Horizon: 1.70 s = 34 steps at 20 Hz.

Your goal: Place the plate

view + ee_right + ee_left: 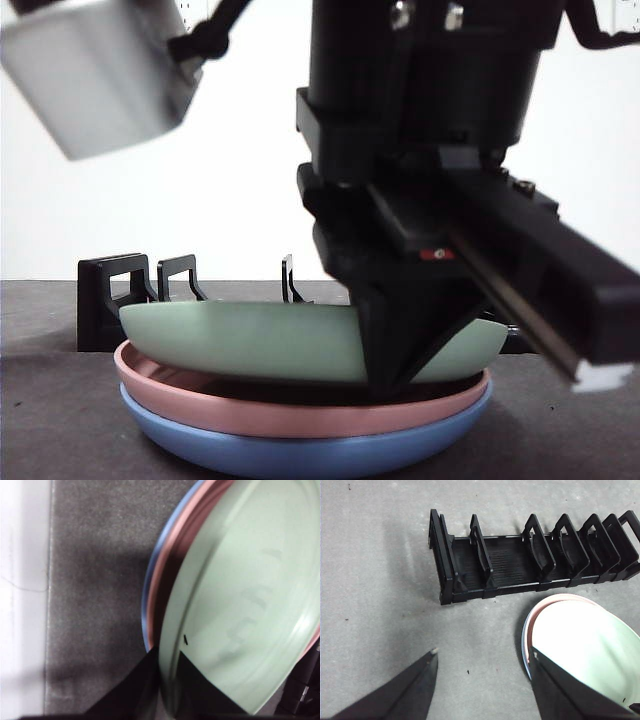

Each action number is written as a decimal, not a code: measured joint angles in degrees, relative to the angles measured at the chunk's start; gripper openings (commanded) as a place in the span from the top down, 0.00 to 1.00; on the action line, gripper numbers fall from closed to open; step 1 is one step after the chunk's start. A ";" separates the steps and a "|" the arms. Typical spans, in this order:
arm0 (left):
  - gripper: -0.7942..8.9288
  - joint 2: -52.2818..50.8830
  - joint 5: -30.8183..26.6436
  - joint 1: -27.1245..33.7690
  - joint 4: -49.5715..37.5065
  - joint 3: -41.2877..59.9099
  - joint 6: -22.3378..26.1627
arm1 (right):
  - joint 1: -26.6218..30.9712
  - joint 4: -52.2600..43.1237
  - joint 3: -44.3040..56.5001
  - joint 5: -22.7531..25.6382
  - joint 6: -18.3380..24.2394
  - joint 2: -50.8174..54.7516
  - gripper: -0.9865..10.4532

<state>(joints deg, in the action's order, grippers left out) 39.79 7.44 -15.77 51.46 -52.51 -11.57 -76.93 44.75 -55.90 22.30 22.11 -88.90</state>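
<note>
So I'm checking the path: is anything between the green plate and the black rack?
Nothing visible. The right tool grips the green plate by its rim, tilted over the pink plate; the dish rack stands behind, slots bare.

A plain white wall [240, 180] stands behind the desk [50, 420], whose dark grey, felt-like top shows small specks and soft shadows.

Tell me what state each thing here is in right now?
Green plate: tilted, one edge lifted off the stack.
Pink plate: flat, on the blue plate.
Blue plate: flat, bottom of stack.
Black rack: slots empty.
Right gripper: shut on the green plate's rim.
Left gripper: open, holding nothing.
</note>
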 measured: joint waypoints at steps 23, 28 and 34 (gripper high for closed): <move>0.63 0.00 -0.02 0.00 -0.07 0.00 -0.02 | 9.97 2.89 -7.37 -5.79 -13.44 14.03 0.73; 0.63 0.00 -0.02 0.00 -0.07 0.00 -0.02 | 33.73 -5.79 -4.52 -11.89 -14.38 21.22 0.72; 0.63 0.00 -0.02 0.00 -0.72 0.00 0.00 | 66.10 -7.85 -3.02 -26.80 -14.53 22.34 0.67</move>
<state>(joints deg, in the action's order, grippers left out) 39.79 7.42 -15.77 50.74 -52.51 -11.57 -10.83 36.91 -58.92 -4.49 7.57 -66.57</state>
